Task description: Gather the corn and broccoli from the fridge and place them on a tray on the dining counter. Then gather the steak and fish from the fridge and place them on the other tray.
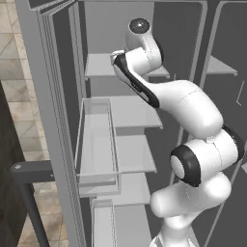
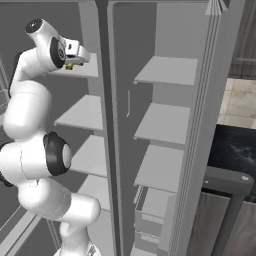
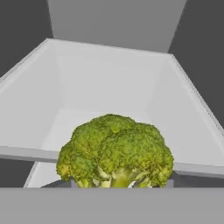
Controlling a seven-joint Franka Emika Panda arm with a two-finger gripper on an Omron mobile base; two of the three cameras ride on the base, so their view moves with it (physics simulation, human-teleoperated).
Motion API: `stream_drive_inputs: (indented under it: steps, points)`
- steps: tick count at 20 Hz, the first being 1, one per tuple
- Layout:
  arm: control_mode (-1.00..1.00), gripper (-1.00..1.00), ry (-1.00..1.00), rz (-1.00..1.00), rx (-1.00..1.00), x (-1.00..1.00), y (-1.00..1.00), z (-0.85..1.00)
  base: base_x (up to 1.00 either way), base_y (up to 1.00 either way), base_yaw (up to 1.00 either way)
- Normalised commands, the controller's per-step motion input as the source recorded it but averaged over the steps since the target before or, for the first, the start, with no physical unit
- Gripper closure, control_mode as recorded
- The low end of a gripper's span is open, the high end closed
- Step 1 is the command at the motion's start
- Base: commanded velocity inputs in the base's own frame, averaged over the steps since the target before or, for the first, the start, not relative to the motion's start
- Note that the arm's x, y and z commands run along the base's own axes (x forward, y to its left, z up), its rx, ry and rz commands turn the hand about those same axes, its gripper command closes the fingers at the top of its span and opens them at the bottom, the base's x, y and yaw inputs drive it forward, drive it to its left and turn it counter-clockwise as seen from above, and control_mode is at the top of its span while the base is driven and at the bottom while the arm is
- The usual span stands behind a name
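One arm reaches into open fridge (image 1: 58,96), hand at upper shelf (image 2: 87,67). Gripper (image 2: 75,64) there, small green-yellow bit under it. Hand view: broccoli (image 3: 116,151) close at bottom, in front of pale shelf edge. Jaws hidden behind broccoli; cannot tell whether gripping.

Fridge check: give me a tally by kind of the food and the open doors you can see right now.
Broccoli: 1
Open fridge doors: 2
Total: 3
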Motion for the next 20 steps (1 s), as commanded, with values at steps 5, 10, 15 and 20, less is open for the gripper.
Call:
stream_drive_inputs:
  steps: [5,10,15,20]
  points:
    - [-1.00,1.00,0.00,0.00,0.04,-0.80,-0.17,0.24,0.00,0.00,0.00]
    - [-1.00,1.00,-0.11,0.00,0.00,-0.85,-0.12,0.24,0.00,0.00,0.00]
    - [-1.00,1.00,-0.06,0.00,0.00,-0.68,-0.19,0.18,0.00,0.00,0.00]
    - [-1.00,1.00,-0.01,0.02,0.00,-0.18,-0.11,0.00,0.00,0.00,0.00]
